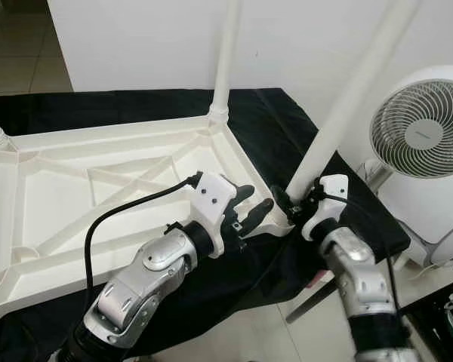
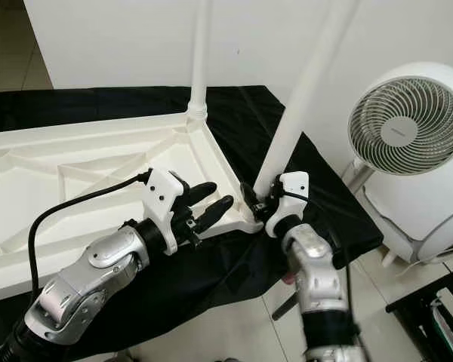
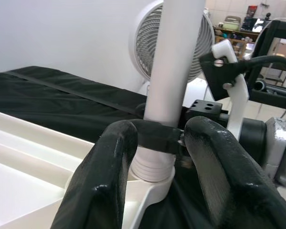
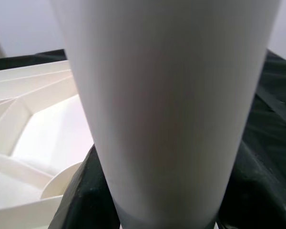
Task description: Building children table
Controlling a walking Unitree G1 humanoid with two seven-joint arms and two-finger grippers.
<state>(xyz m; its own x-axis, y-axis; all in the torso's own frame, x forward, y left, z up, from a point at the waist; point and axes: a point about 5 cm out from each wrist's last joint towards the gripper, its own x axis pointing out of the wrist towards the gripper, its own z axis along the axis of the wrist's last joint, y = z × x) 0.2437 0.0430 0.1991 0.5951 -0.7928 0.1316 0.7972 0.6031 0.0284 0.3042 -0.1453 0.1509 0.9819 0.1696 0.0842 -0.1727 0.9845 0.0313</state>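
Arms: silver metal shells, rounded segments, black joints between them.
Left gripper [image 1: 251,209]: two long black fingers — glossy, rubbery — on a white bracket with small dark screw holes.
Right gripper [image 1: 290,202]: same black fingers, white angular mount.
Cables: a black lead loops from the left bracket — another runs along the right wrist.

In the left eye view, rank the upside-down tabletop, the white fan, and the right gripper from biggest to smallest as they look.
1. Tabletop, widest by far.
2. Fan, partly cut off by the picture's edge.
3. Right gripper, clamped on the near table leg.
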